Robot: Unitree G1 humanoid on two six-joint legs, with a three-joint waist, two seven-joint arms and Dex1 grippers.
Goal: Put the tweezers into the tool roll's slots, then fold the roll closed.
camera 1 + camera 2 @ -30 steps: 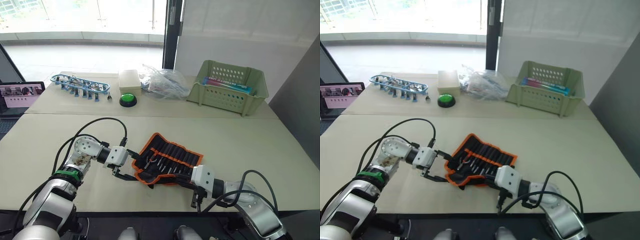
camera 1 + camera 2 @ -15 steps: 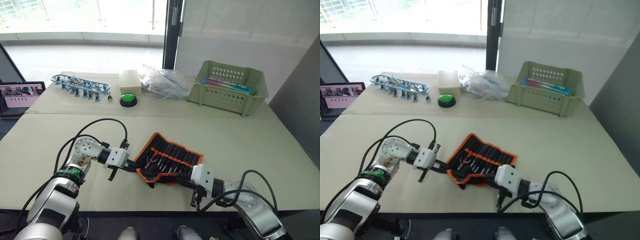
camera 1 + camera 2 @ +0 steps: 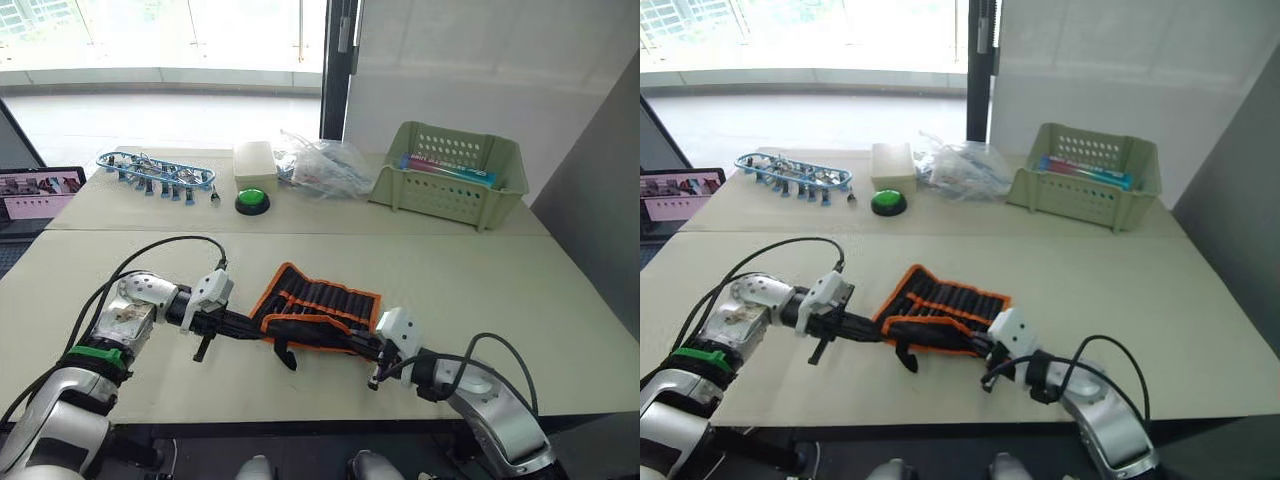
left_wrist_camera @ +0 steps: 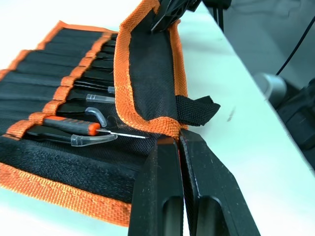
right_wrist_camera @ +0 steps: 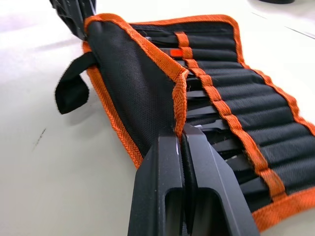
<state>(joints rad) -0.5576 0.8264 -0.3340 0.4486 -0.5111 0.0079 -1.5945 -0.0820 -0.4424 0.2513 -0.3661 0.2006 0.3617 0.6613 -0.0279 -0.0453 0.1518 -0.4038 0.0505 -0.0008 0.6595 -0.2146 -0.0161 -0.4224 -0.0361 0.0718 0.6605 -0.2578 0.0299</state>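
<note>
The black tool roll (image 3: 318,303) with orange trim lies on the near table, its near flap raised and folded partway over the slots. My left gripper (image 3: 258,328) is shut on the flap's left corner, seen close in the left wrist view (image 4: 178,140). My right gripper (image 3: 364,346) is shut on the flap's right corner (image 5: 181,132). Slim black tweezers (image 5: 206,111) sit in the slots beside an orange-handled tool (image 4: 69,125). The flap hides part of the slot row. A black strap (image 3: 284,353) hangs from the roll's near edge.
On the far table stand a green plastic basket (image 3: 447,172), a crumpled plastic bag (image 3: 325,165), a beige box (image 3: 255,160), a green button (image 3: 252,200) and a blue-clipped cable bundle (image 3: 158,170). A screen (image 3: 40,190) sits at the far left.
My left gripper went from open to shut on the flap's left corner. Both grippers have lifted the near flap and folded it over the slots. The camera has shifted slightly.
</note>
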